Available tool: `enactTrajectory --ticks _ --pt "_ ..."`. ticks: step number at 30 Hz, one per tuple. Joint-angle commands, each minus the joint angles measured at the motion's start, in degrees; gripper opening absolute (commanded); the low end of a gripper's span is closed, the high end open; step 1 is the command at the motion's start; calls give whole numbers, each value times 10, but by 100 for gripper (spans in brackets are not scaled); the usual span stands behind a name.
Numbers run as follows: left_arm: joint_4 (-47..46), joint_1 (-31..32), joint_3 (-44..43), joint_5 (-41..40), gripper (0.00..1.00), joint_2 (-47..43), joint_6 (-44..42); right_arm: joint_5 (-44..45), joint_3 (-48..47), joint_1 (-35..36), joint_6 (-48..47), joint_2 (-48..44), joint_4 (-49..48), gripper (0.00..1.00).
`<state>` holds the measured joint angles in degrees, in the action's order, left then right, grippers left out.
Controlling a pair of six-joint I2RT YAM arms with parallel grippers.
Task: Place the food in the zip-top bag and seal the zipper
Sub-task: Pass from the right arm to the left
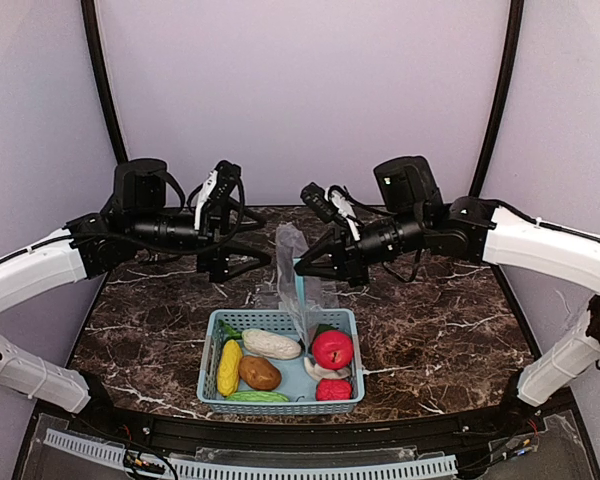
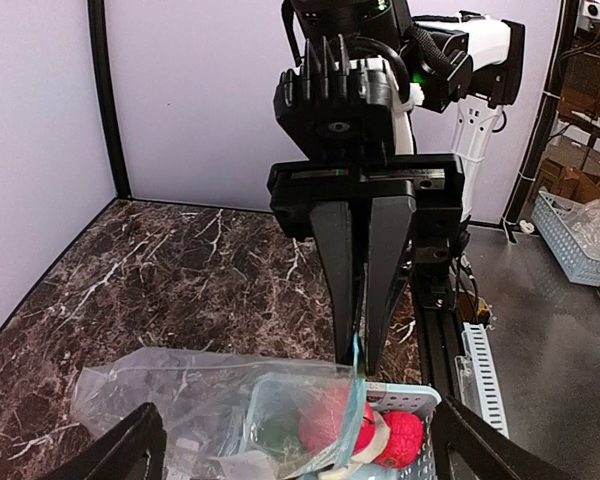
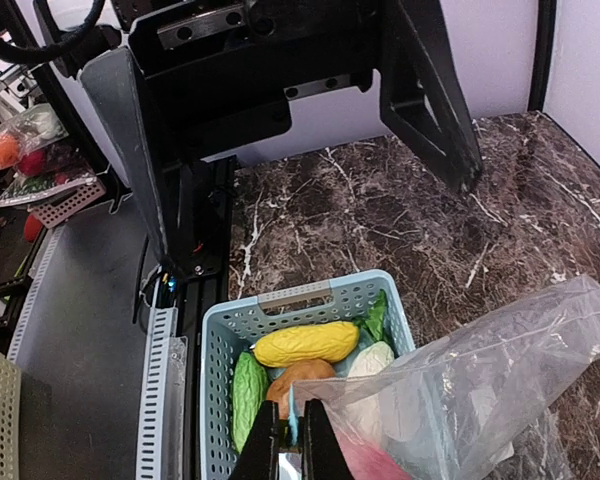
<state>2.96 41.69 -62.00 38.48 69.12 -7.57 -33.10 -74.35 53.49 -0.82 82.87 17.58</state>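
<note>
Presently, food is kept in the basket on the bench. Bag is clamped at its edge by the right tool above the basket. Left tool is held apart, empty. Filling and sealing: judged outstanding.

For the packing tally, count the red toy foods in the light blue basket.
2: round red toy apple at the right side of the basket; small red toy fruit in its near right corner. The clear plastic bag may hide more.
</note>
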Motion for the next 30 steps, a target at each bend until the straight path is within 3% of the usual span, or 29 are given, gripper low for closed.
enactTrajectory --ticks 1,7,12,22,30 --pt "-5 24 12 31 91 4 0 -38 -41 19 -26 21 26 0" --pt "18 45 7 29 80 9 -17 -40 -63 20 -41 39 39 0" --pt "21 45 4 42 62 19 -15 -48 -64 21 -42 42 39 0" --pt "36 46 -2 44 49 37 -19 -53 -60 21 -44 39 41 0" --pt "43 49 -5 42 26 38 -24 -43 -55 21 -43 38 37 0"
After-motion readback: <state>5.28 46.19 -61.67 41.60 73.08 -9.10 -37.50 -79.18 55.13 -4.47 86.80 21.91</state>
